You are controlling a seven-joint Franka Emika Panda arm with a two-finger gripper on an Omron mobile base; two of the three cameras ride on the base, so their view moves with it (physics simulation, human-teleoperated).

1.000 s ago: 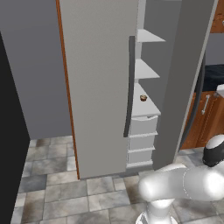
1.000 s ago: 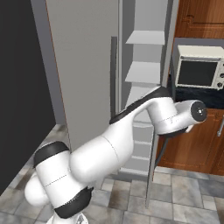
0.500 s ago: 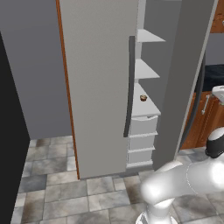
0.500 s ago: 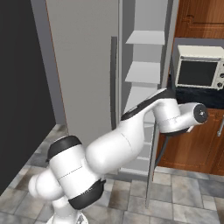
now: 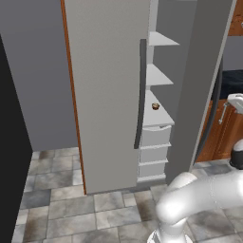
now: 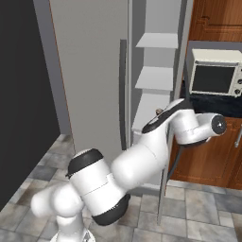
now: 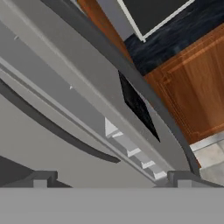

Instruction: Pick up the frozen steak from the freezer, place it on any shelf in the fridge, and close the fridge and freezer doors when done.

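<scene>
Microwave (image 6: 215, 78): sitting on a dark counter (image 6: 222, 105), above wooden cabinets (image 6: 212, 156).
Floor (image 5: 52, 199): grey stone tiles spreading beneath everything.
Left wall (image 5: 12, 156): a black panel standing tall at the edge.

A small brown thing (image 5: 155, 107) on a shelf (image 5: 156, 116) is too tiny to identify.

Floor (image 5: 57, 209): mottled grey stone tiles. Grey wall (image 5: 33, 71) at left, beside a black panel (image 5: 9, 142) (nearest the camera). Right side: reddish-brown wooden cabinets (image 6: 208, 160), a cream microwave (image 6: 215, 72) above a dark speckled countertop (image 6: 222, 104). Lighting even, flat.
</scene>
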